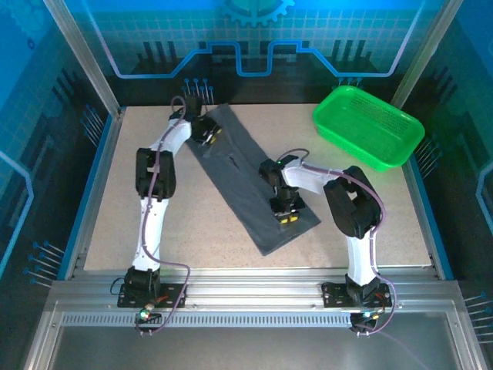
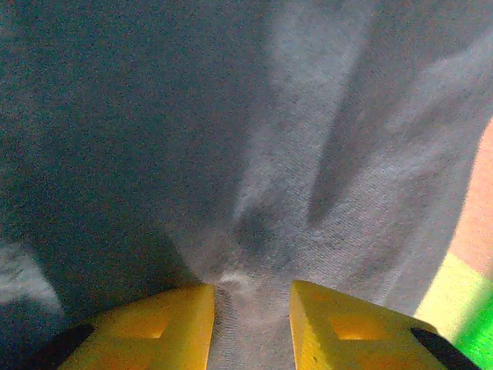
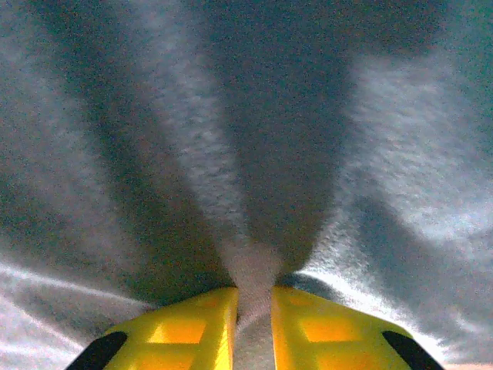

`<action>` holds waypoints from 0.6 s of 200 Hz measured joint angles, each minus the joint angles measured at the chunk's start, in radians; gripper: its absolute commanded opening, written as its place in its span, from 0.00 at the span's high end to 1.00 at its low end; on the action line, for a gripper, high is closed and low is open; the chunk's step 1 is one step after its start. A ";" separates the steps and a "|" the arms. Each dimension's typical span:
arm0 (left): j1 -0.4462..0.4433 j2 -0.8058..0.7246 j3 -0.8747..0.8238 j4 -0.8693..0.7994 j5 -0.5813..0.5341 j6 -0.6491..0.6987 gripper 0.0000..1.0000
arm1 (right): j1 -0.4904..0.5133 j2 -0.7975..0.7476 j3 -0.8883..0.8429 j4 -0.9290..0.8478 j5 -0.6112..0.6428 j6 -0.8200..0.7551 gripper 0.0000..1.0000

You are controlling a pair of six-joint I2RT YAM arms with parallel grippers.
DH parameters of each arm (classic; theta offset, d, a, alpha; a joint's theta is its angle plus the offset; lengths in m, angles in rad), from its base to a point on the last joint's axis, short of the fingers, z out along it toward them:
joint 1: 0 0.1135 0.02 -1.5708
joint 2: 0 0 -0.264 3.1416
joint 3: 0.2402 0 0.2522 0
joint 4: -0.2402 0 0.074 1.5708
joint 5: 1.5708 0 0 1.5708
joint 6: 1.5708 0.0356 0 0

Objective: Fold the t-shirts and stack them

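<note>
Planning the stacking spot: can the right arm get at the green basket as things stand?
Probably yes: bare table lies between the right tool and the green basket, with nothing in the way. But that tool is only just opening on the t-shirt, so the cloth might drag along.

Robot lab cell: aluminium-framed table [image 1: 200,223] walled by blue circuit-print panels [image 1: 254,31].
</note>
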 measured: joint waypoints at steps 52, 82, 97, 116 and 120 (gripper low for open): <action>-0.078 0.098 0.101 0.180 0.100 -0.064 0.61 | 0.034 -0.002 -0.003 0.052 -0.189 0.137 0.72; -0.077 0.080 0.097 0.177 0.108 -0.040 0.53 | 0.019 -0.060 -0.015 0.092 -0.214 0.171 0.62; -0.082 -0.004 -0.005 0.163 0.072 -0.003 0.53 | -0.006 -0.134 -0.032 0.105 -0.212 0.172 0.59; -0.097 -0.205 -0.227 0.112 0.013 0.031 0.54 | -0.062 -0.270 -0.083 0.117 -0.204 0.162 0.56; -0.101 -0.249 -0.269 0.100 0.004 0.039 0.54 | -0.074 -0.298 -0.098 0.119 -0.202 0.157 0.56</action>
